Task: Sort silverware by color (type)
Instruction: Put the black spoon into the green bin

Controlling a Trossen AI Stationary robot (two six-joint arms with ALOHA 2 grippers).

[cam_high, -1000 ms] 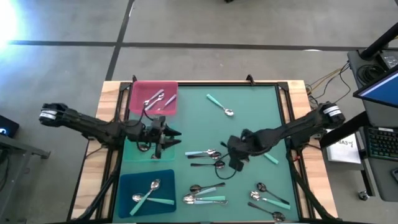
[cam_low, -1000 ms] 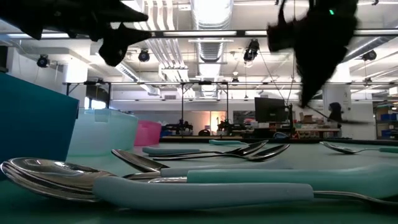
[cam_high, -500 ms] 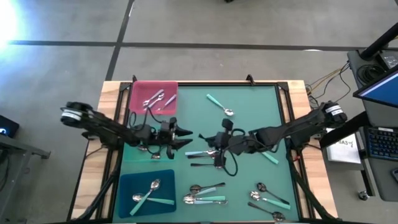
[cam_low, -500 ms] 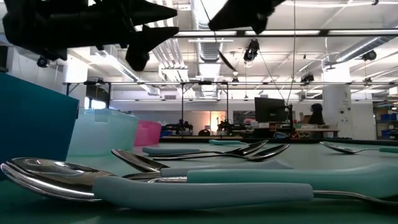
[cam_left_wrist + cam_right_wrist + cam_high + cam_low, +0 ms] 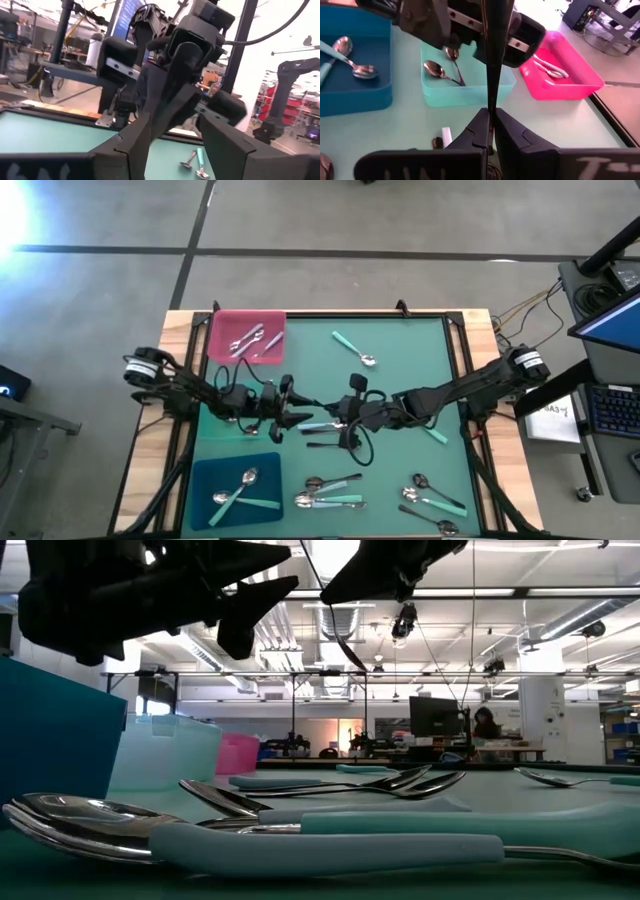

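Note:
My right gripper (image 5: 336,417) hovers over the middle of the green mat, shut on a black-handled utensil (image 5: 490,60). My left gripper (image 5: 297,413) faces it from the left, open, with one finger on either side of the utensil's far end (image 5: 489,25); I cannot tell whether they touch it. The rest of the silverware lies flat on the mat: a teal-handled spoon (image 5: 353,348), a group (image 5: 327,426) under the grippers, and more along the near edge (image 5: 330,496). In the low view both grippers (image 5: 250,595) (image 5: 350,565) hang high above the spoons. My right gripper pinches the thin black handle (image 5: 490,112) between its two fingers (image 5: 479,131). The handle runs straight out past the fingertips toward the left gripper. It is lifted clear of the mat and slants down in the low view (image 5: 347,640). Its head does not show.
Three trays stand along the left side: a pink tray (image 5: 222,330) holding silver pieces, a mint tray (image 5: 215,430) partly under my left arm with two spoons (image 5: 440,70), and a blue tray (image 5: 205,475) with teal-handled spoons. More spoons (image 5: 432,497) lie near the right corner.
My right gripper has risen from the mat with the black-handled utensil and carried it left toward my left gripper. My left gripper has moved right, away from the mint tray, to meet it over the mat's middle. The two now stand tip to tip.

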